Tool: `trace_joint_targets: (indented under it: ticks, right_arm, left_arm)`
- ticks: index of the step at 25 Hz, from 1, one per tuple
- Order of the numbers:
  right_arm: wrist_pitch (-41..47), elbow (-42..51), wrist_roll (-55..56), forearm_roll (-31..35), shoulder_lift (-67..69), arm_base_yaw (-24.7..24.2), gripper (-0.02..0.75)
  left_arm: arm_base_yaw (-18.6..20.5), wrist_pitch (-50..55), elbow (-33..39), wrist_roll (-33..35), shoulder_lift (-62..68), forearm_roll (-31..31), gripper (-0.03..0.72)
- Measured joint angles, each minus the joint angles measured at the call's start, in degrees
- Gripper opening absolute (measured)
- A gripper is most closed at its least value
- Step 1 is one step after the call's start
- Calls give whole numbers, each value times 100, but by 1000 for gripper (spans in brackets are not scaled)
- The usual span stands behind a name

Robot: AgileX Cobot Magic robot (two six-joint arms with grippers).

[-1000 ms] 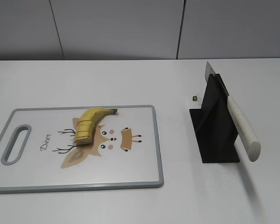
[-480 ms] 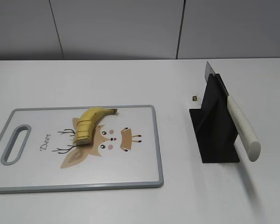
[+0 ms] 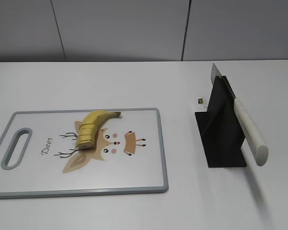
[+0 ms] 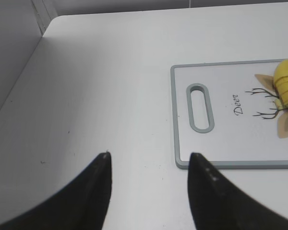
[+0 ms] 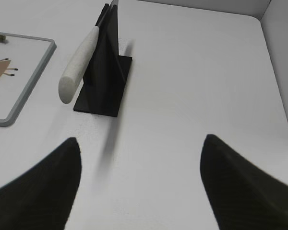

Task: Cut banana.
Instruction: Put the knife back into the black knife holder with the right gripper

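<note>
The banana (image 3: 92, 125) lies on the white cutting board (image 3: 134, 177), its thick lower end cut into several slices; those slices also show in the left wrist view (image 4: 287, 86). A white-handled knife (image 3: 249, 132) rests in a black stand (image 3: 221, 136), also in the right wrist view (image 5: 79, 60). My left gripper (image 4: 149, 160) is open and empty over bare table, left of the board's handle end. My right gripper (image 5: 141, 143) is open and empty, near side of the stand. Neither gripper shows in the exterior view.
The board (image 4: 221, 143) has a grey rim and a handle slot (image 4: 200, 107), with an orange-tan deer drawing (image 3: 110, 146). A small dark bit (image 3: 200, 100) lies behind the stand (image 5: 103, 67). A grey wall stands behind the white table.
</note>
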Motion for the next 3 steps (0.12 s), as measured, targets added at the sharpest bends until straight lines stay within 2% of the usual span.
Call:
trace_joint_targets:
  ticks: [3]
  right_arm:
    - [0, 0, 0, 0, 0, 0, 583]
  left_arm:
    - [0, 0, 0, 0, 0, 0, 498]
